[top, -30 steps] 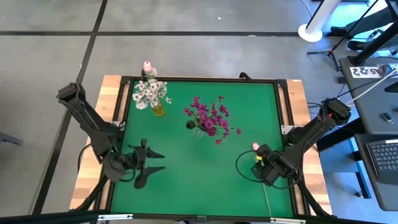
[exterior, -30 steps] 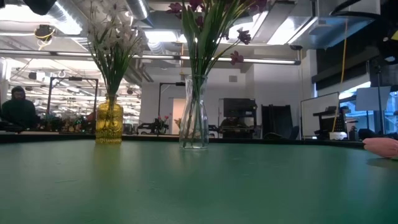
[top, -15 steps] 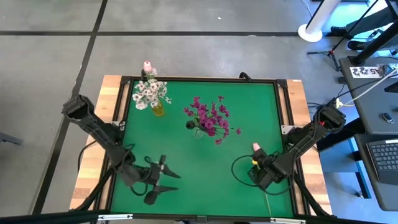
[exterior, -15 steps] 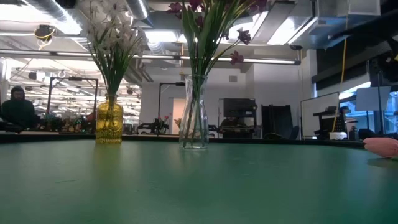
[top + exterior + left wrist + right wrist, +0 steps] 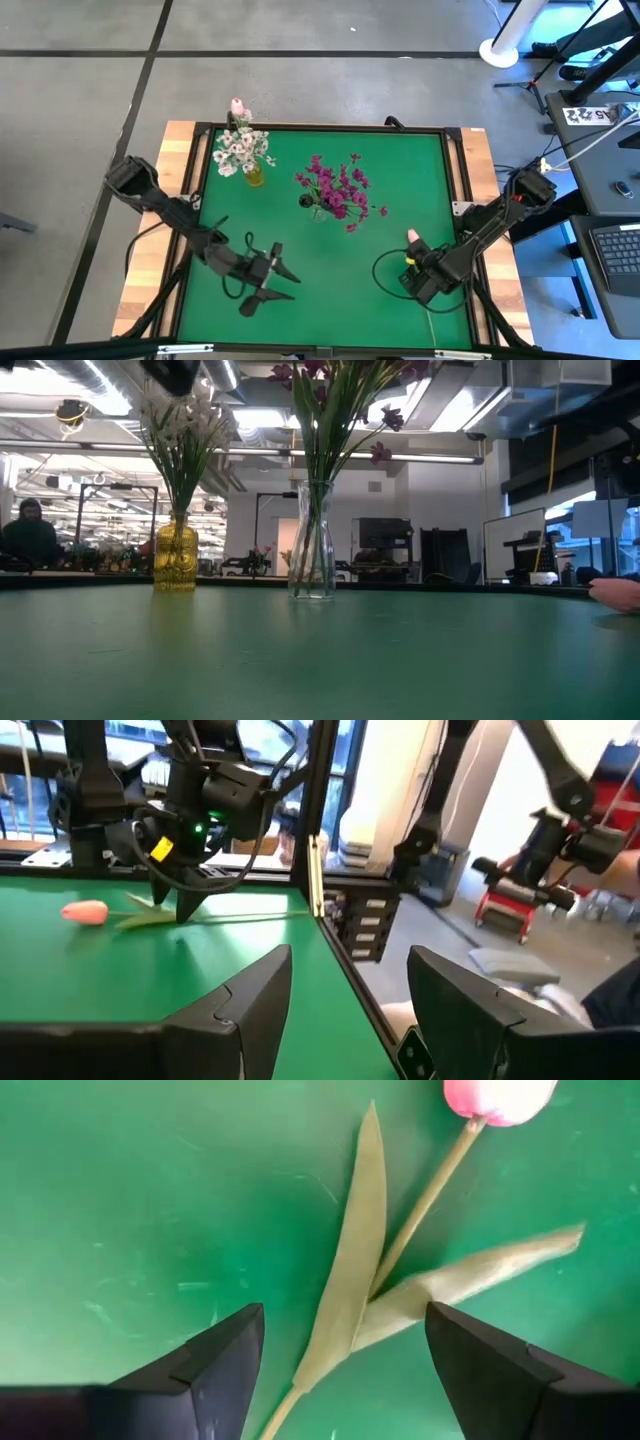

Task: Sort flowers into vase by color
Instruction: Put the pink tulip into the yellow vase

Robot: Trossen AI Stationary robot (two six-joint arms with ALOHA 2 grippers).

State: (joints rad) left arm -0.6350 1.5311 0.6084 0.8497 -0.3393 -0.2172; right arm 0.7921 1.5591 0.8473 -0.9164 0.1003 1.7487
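Note:
A pale pink tulip lies flat on the green mat at the right, with its bud toward the far side and its stem and two leaves running toward the near edge. My right gripper hangs open over it, pointing down, one finger on each side of the stem and touching nothing. My left gripper stands open near the front edge, left of the middle, level and pointing toward the tulip. White flowers stand in a yellow vase, and magenta flowers stand in a clear vase.
The two vases stand in the far half of the mat, and the near middle between my grippers is bare green mat. A dark raised frame rims the mat. A pink bud shows just past the far edge, behind the yellow vase.
My left gripper has swept along the near side toward the table's right, sinking a little and tipping up until it points level at the tulip. My right gripper has sunk slightly over the tulip and then kept still. The tulip and vases have not moved.

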